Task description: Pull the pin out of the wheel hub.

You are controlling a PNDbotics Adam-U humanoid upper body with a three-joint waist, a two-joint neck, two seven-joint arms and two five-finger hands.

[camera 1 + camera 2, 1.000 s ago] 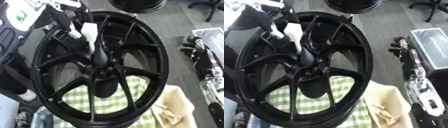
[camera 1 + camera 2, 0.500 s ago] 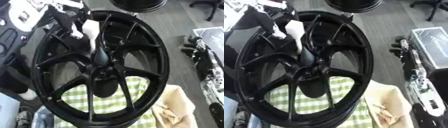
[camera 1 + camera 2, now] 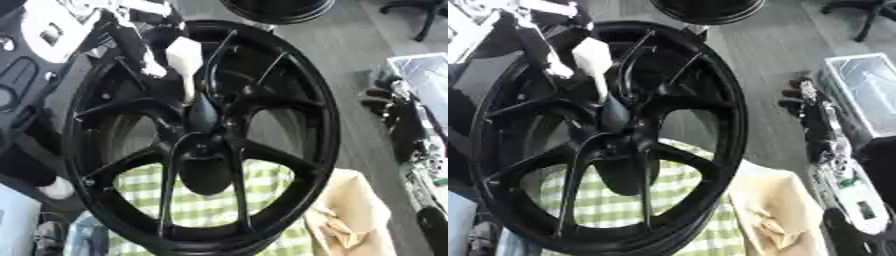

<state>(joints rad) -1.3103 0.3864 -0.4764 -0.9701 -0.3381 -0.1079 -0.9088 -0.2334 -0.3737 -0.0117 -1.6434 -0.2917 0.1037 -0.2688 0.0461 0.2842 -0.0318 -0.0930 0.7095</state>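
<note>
Currently our left hand [image 3: 144, 42] fingers grasping white pin [image 3: 185, 62] at wheel hub [image 3: 203, 120]; off-axis pull risks jamming pin.

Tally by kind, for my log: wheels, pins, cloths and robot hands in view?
Black wheels: 2, the near wheel and a second wheel at the far edge
White pin: 1
Checked cloth: 1
Beige cloth: 1
Left hand: 1
Right hand: 1
Total: 7

Wheel hub [image 3: 262, 105] — glossy black metal.
</note>
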